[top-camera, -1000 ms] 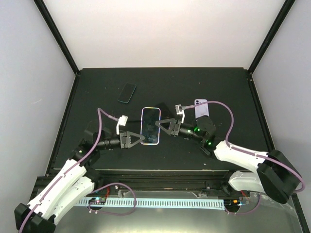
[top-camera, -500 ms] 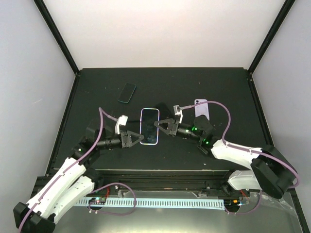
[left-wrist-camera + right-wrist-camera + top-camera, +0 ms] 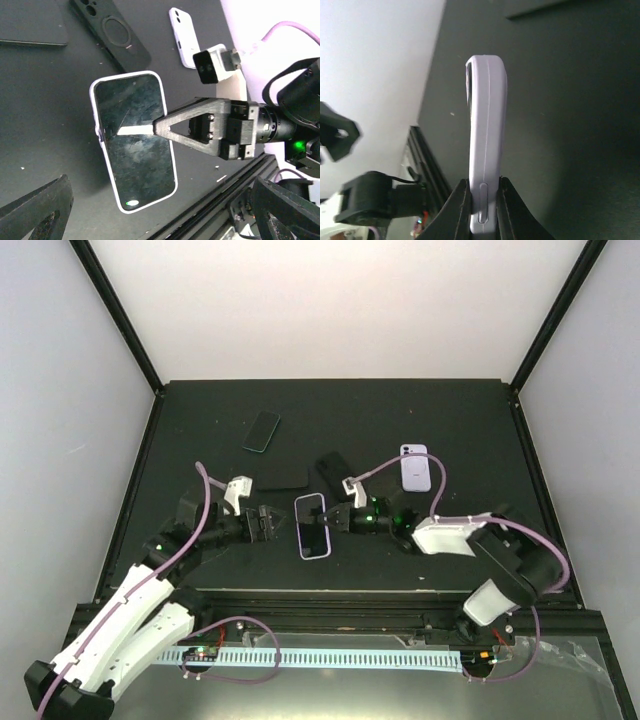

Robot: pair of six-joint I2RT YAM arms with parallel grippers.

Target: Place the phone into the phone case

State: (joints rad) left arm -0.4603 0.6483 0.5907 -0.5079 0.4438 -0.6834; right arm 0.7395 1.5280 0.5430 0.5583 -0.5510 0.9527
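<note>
The phone (image 3: 311, 526), its dark screen up, sits inside a lavender phone case whose rim frames the glass (image 3: 134, 150). My right gripper (image 3: 334, 522) is shut on its right long edge. In the right wrist view the lavender side (image 3: 487, 125) rises edge-on from between the two black fingers (image 3: 462, 202), with the right gripper (image 3: 487, 192) pinching at the side button. The phone hangs slightly above the table and casts a shadow. My left gripper (image 3: 266, 525) stands open just left of the phone, apart from it. Its fingers (image 3: 35, 212) are spread wide at the bottom corners.
A black phone case (image 3: 334, 471) with a ring lies just behind the held phone. A flat black slab (image 3: 280, 476) lies to its left. A dark phone (image 3: 262, 431) rests farther back left, and a lavender phone or case (image 3: 415, 468) lies at the right. The table's front rail (image 3: 220, 200) is close.
My left gripper has opened, let go of the phone and drawn back to the left. The right gripper has lowered the phone toward the table, its arm swung round.
</note>
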